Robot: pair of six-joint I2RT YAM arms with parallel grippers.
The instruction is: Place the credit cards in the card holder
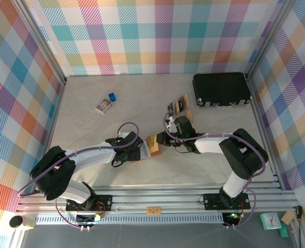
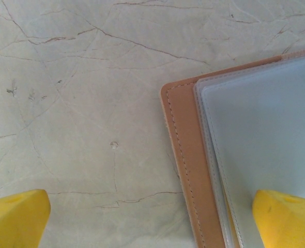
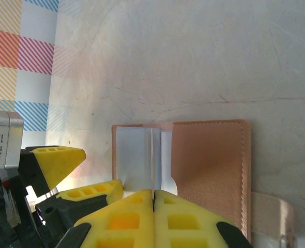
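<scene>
Back right corner: black case (image 1: 220,89) lies flat against the wall, close beside the cards.
Back left: small printed box (image 1: 104,105) on the worktop (image 1: 90,129), tiny blue object (image 1: 111,96) just beside it.
Beyond the right arm: cards (image 1: 180,105) lie in a loose cluster on the worktop, between the case and the holder.
Mid-worktop: holder (image 1: 153,144) lies open between the two arms, tan cover down, clasp tab (image 3: 269,212) sticking out at one side.
Inside it: greyish clear sleeves (image 2: 261,124), something golden-yellow showing among them.
Left arm: left fingers (image 2: 15,219) spread wide, one over bare worktop, the other over the sleeves, holding nothing.
Right arm: right fingers (image 3: 137,219) pressed together, tips at the holder's fold; whether they pinch a sleeve, I cannot tell.
</scene>
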